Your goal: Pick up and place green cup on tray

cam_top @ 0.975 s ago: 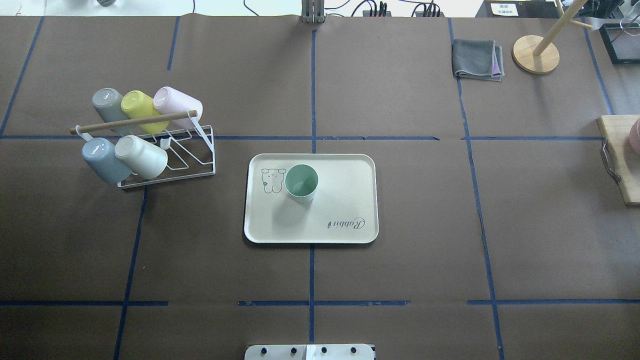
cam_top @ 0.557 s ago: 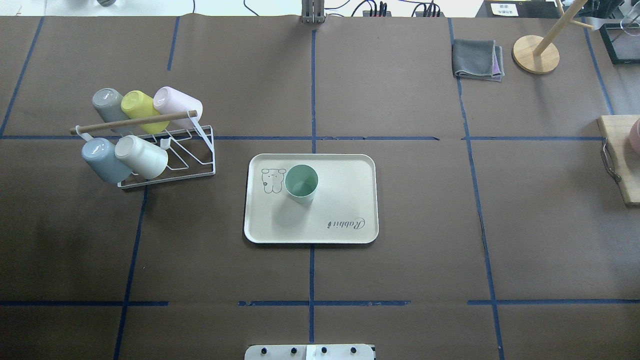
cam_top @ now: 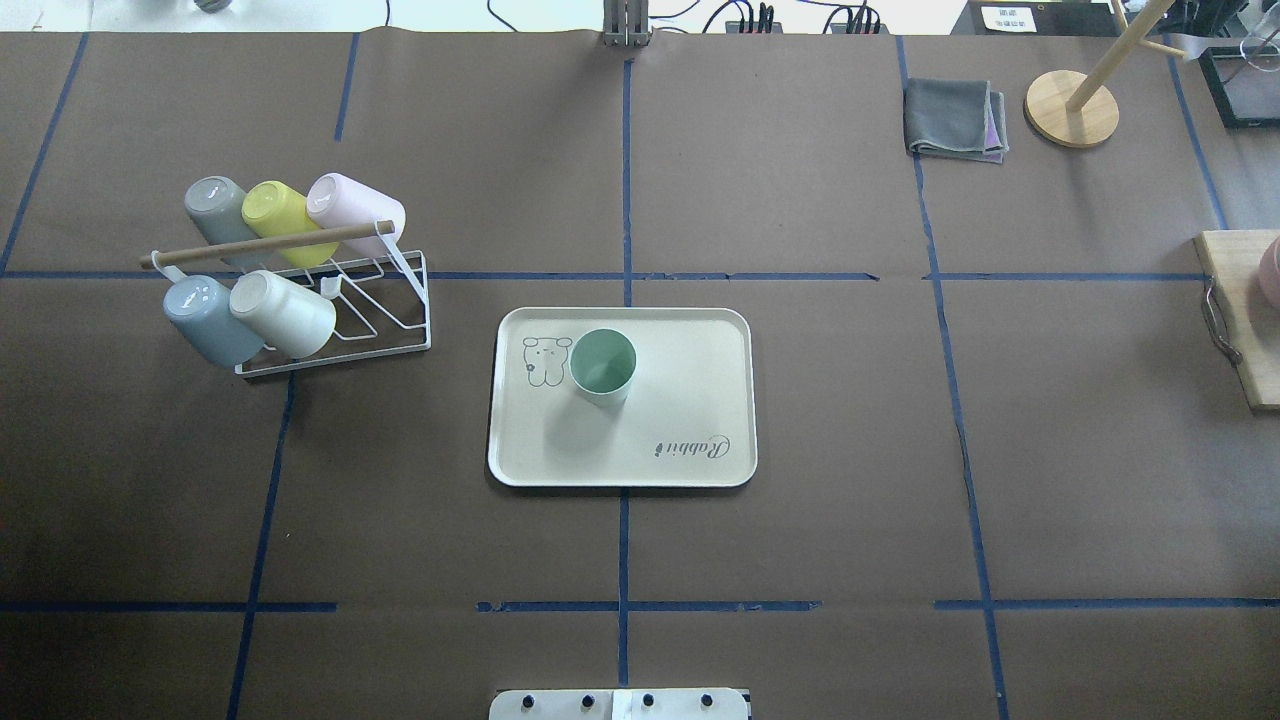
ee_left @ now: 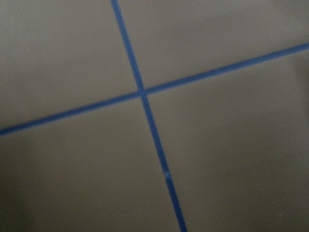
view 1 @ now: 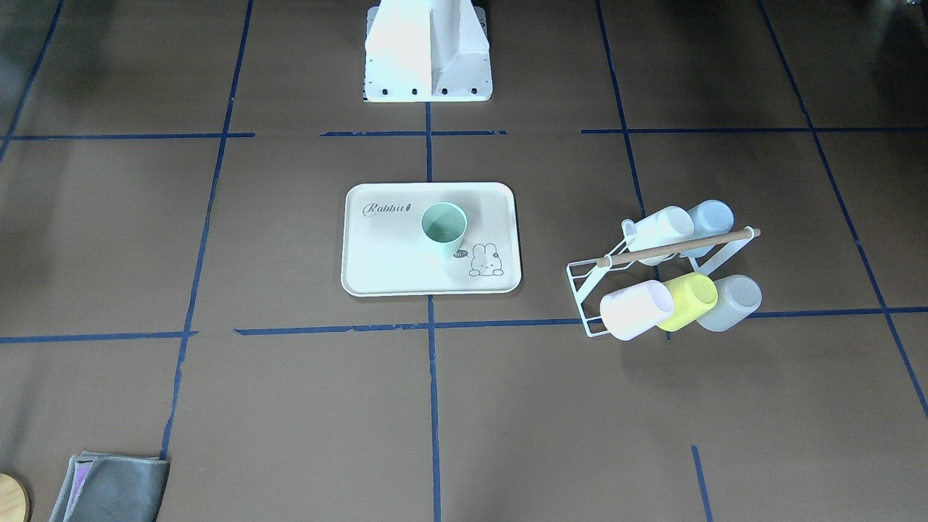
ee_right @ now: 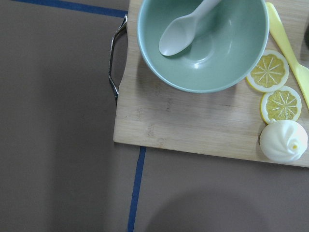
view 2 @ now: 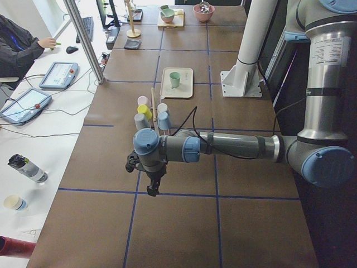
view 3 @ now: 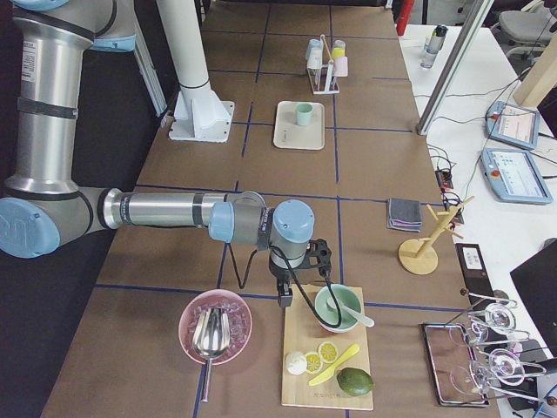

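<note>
Mint-green, handleless and upright with its mouth up, the green cup (view 1: 443,228) stands on the tray (view 1: 391,254) in the front-facing view, just beside the rabbit drawing; no arm shows. Overhead view: the same placement, with the cup rack (cam_top: 300,290) well apart on the robot's left. Left side view: the left gripper (view 2: 152,187) hangs fingers-down over bare table beyond the rack, the cup well apart from it along the table; the gripper is open. Right side view: the right gripper (view 3: 283,296) hangs at the wooden board (view 3: 326,357), the cup again well apart; the gripper likewise open. Left wrist view: only a blurred tape cross (ee_left: 141,93). Right wrist view: board and green bowl (ee_right: 203,43) below. Judgement: placement complete; neither arm clearly nearer.
</note>
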